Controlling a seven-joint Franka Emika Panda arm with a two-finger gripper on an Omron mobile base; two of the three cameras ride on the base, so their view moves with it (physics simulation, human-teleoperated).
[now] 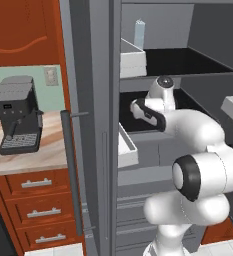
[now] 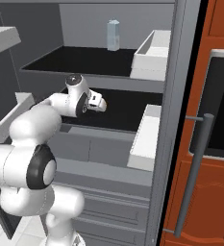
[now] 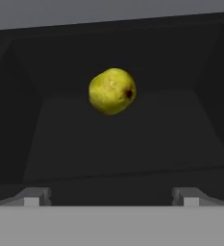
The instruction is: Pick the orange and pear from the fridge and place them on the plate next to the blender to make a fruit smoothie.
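The fridge (image 1: 90,100) stands open, and my arm reaches onto its lower black shelf (image 2: 128,113). In the hand view the pear (image 3: 112,91), yellow-green with a dark blossom end, lies on that dark shelf straight ahead, a short way beyond my fingertips. My gripper (image 3: 111,197) is open with nothing between its fingers, and it stays apart from the pear. From the right base view the gripper (image 2: 103,104) points into the shelf. The orange, the plate and the blender are out of view.
A pale blue carton (image 2: 113,34) stands on the upper shelf. White door bins (image 2: 144,139) hang to the right of my hand. A black-grey coffee machine (image 1: 15,115) sits on the wooden counter left of the fridge door's bar handle (image 1: 71,170).
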